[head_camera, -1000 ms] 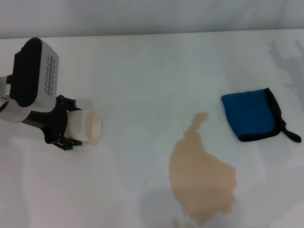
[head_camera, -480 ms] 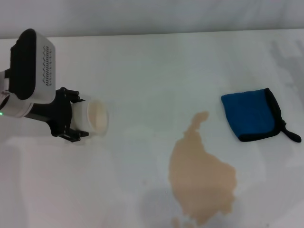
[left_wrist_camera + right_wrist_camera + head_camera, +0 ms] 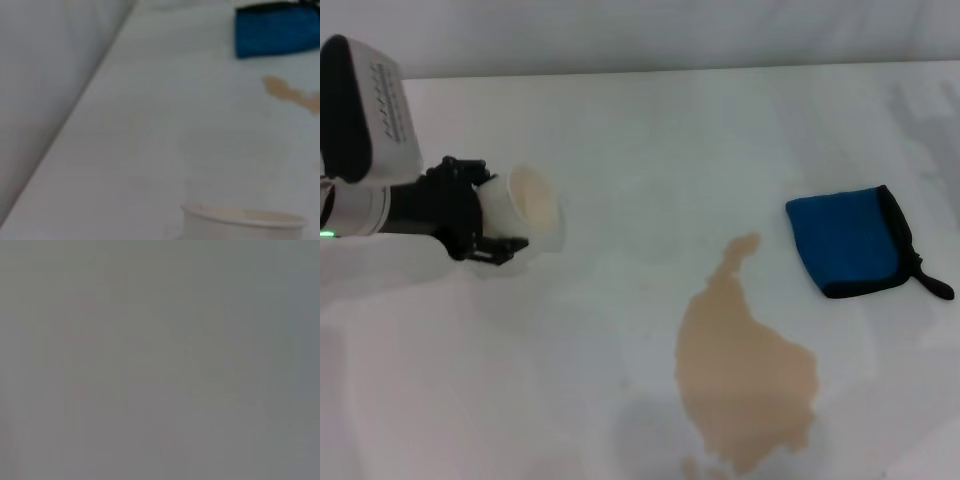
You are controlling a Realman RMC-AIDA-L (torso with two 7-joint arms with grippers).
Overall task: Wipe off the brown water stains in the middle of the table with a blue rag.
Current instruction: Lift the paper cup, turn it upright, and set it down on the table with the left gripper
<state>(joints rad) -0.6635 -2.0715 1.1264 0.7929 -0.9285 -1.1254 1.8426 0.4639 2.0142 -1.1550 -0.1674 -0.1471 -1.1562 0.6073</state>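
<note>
One left gripper clasping cup, unlabelled

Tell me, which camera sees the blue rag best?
The head view: the whole blue rag lies flat, right of the brown water stains. The left wrist view catches only part of it; the right wrist view shows none.

A bare test bench in a lab-like room: plain white table against a blank grey wall.
</note>
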